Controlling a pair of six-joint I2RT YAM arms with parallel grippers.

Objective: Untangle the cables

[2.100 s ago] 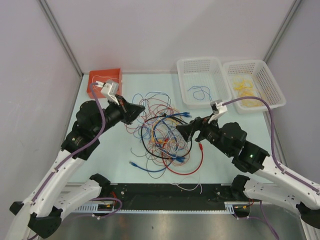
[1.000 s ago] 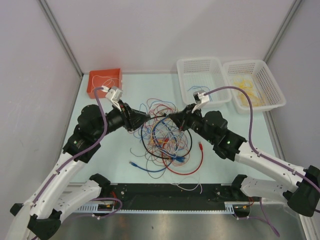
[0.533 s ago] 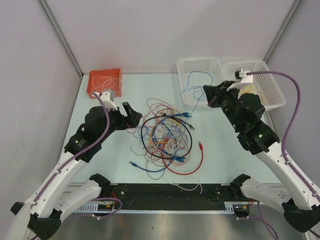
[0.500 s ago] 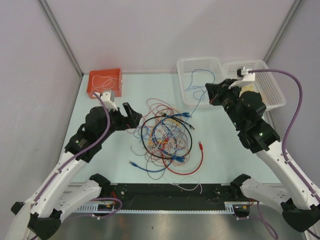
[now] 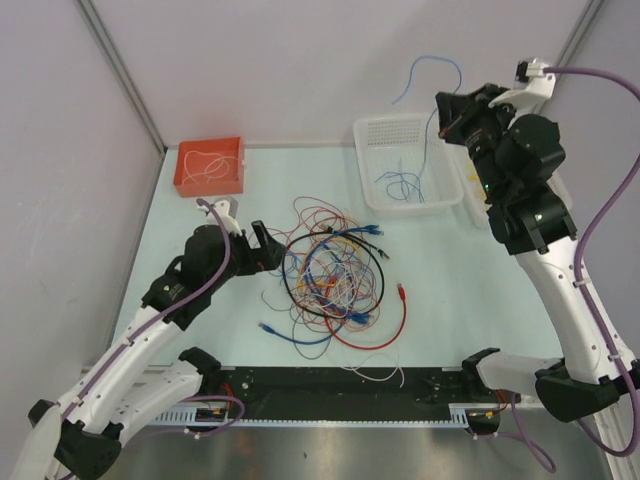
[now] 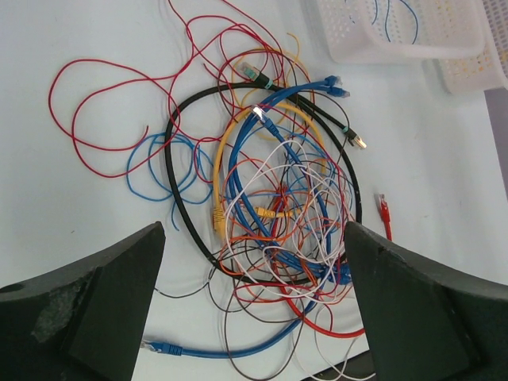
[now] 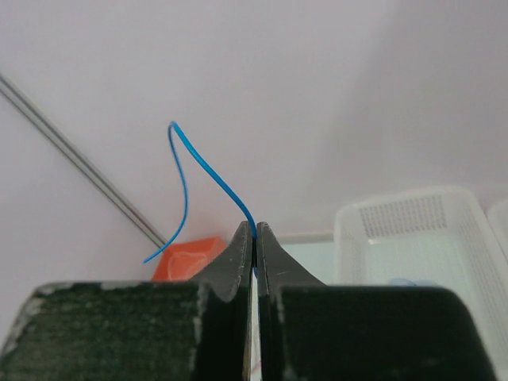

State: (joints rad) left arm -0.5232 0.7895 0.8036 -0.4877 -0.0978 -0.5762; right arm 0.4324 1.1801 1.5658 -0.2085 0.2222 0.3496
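Since the previous frame the right jaws had risen to upper right, pinching a blue wire (image 5: 417,63) above the basket (image 5: 366,170); tangled cables (image 5: 330,275) lay mid-frame on the desk (image 5: 450,270). Left wrist view: left jaws spread wide, tangle central. Right wrist view: jaws pressed together on the wire.

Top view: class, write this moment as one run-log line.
left gripper open by tangle | right gripper shut on blue wire above white basket

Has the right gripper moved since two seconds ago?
Yes. The right gripper, shut on a blue wire, has left the cable tangle and now sits at the far rim of the left white basket in the top view.
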